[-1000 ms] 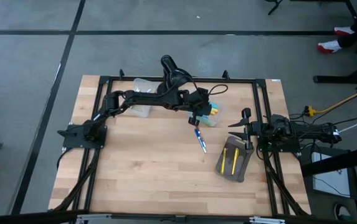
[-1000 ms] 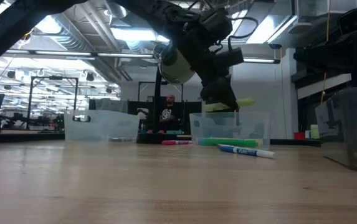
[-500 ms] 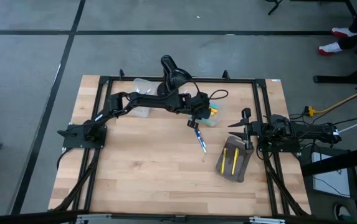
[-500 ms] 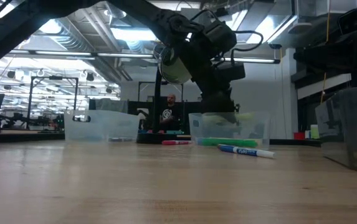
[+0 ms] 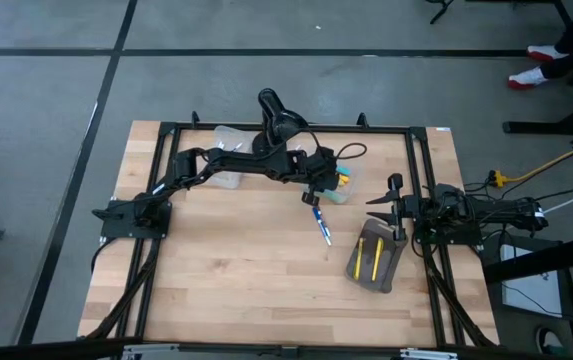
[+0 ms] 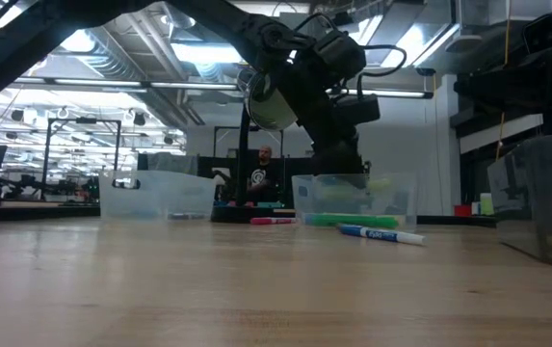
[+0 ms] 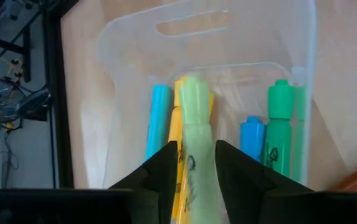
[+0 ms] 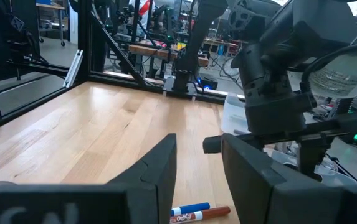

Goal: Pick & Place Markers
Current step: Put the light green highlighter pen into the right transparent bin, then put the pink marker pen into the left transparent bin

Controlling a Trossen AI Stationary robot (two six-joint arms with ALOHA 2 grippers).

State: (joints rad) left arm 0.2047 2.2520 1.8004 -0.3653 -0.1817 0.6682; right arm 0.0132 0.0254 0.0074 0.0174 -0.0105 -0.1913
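Left pincer [image 7: 192, 165] hung over the clear bin [image 7: 128, 74], its fingers close about a pale green marker [image 7: 197, 143] whose tip pointed in among the blue, yellow and green ones; whether they gripped it I could not tell. A clean drop probably called for parting fully, then lifting straight up. Right pincer [image 8: 198, 163] waited apart beside the grey pouch [image 5: 373, 256]; a blue marker [image 5: 322, 226] lay on the tabletop [image 5: 236, 270].

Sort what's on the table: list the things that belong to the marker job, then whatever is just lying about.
Job:
- pale green highlighter between the left gripper fingers, over the bin
- clear plastic bin holding blue, yellow and green markers
- blue marker loose on the wooden table

Lying about:
- grey flat pouch with yellow sticks, by the right gripper
- second clear container
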